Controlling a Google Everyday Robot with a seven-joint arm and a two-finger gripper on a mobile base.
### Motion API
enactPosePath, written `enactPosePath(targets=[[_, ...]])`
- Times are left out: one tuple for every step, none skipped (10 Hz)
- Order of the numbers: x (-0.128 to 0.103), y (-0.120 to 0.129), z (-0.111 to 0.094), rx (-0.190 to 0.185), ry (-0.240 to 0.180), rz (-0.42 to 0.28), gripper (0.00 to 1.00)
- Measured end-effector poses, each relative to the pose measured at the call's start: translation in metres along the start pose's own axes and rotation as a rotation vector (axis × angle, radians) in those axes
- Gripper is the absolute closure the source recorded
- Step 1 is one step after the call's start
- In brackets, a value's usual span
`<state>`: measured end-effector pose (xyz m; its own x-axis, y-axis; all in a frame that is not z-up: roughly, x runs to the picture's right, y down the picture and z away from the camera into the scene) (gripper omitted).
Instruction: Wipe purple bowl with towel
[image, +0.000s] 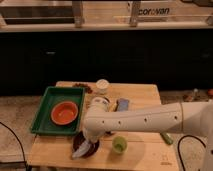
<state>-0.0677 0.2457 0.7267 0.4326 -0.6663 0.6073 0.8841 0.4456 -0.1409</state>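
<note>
At the front left of the table (145, 95), the purple bowl (77, 142) is sitting just beside the near corner of the green tray (47, 95). A pale towel (81, 151) is lying in the bowl and poking over its front rim. The gripper (89, 137) is hanging low over the bowl, at the end of the white arm (145, 119) that is reaching in from the right. It is shut, but I cannot tell whether it is pinching the towel. An orange bowl (64, 113) is resting in the tray. A green cup (119, 145) is standing just right of the purple bowl.
</note>
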Motion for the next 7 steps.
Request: enactPosePath(targets=[[0.005, 0.008, 0.000, -0.005, 0.001, 0.026, 1.00], [0.013, 0.021, -0.003, -0.011, 0.011, 0.059, 1.00], [0.022, 0.029, -0.005, -0.015, 0.023, 0.083, 1.00], [0.025, 0.029, -0.006, -0.015, 0.024, 0.094, 1.00], [0.031, 0.027, -0.007, -0.013, 0.035, 0.097, 1.00], [0.036, 0.025, -0.008, -0.017, 0.046, 0.098, 1.00], [0.042, 0.018, -0.009, -0.016, 0.056, 0.089, 1.00]])
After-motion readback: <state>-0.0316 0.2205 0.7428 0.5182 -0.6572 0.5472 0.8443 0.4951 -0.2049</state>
